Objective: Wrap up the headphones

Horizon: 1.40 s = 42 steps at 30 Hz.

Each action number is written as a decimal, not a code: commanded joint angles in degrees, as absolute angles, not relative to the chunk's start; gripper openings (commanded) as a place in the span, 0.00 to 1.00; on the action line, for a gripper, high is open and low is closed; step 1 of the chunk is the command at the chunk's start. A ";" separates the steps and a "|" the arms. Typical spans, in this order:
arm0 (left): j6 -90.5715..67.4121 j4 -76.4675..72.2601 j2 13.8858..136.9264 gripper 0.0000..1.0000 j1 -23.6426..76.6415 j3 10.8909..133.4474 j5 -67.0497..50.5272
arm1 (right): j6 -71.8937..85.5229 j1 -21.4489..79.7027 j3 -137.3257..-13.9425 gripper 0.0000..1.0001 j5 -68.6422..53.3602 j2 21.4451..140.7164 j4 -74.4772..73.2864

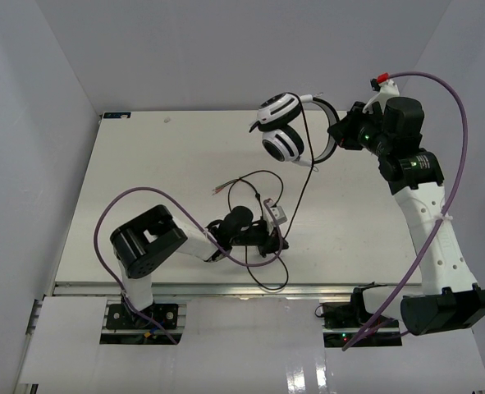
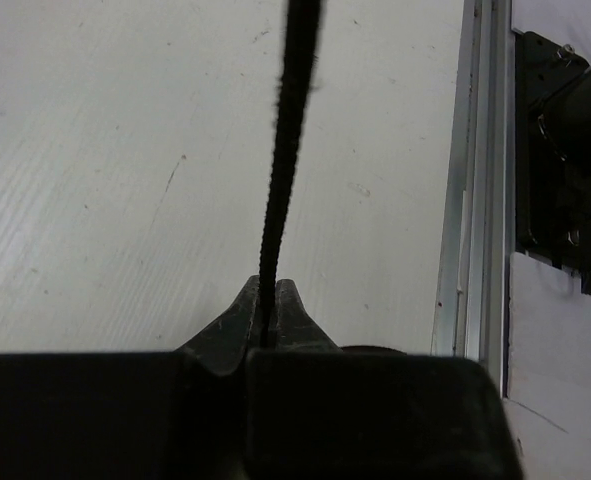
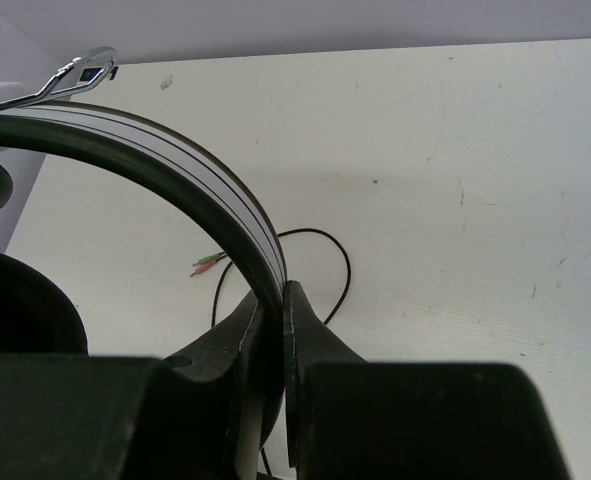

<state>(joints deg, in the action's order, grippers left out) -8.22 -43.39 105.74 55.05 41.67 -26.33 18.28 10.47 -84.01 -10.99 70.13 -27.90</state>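
Observation:
The white headphones (image 1: pixel 281 129) hang above the table's far right, cups stacked and black pads turned inward. My right gripper (image 1: pixel 341 135) is shut on their headband (image 3: pixel 175 165), which is pinched between its fingertips in the right wrist view (image 3: pixel 275 292). The thin black cable (image 1: pixel 295 190) drops from the cups to the table and loops near the middle, with its red and green ends (image 1: pixel 218 187) lying to the left. My left gripper (image 1: pixel 278 239) sits low near the front edge, shut on the cable (image 2: pixel 285 130), which runs straight up from between its tips (image 2: pixel 266 286).
A loose loop of cable (image 1: pixel 268 279) trails to the table's front edge. The metal rail (image 2: pixel 465 200) along that edge lies just beside my left gripper. Purple arm cables (image 1: pixel 459 148) arc over both arms. White walls enclose the table (image 1: pixel 144 164).

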 commanded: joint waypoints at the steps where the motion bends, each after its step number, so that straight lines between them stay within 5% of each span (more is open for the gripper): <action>1: -9.81 -48.59 98.01 0.00 53.17 34.40 -27.66 | 17.96 7.86 -86.06 0.08 -13.52 66.42 -23.29; 14: -6.51 -42.88 86.48 0.00 49.14 32.35 -32.55 | 10.73 0.71 -82.53 0.08 -24.71 66.71 -23.20; 28: 2.10 -24.90 80.35 0.00 56.72 40.80 -36.97 | 12.22 -3.67 -80.95 0.08 -29.42 71.34 -21.73; 42: -0.97 -29.51 87.19 0.00 40.45 38.84 -44.40 | -1.99 -5.36 -75.33 0.08 -55.87 63.09 -19.86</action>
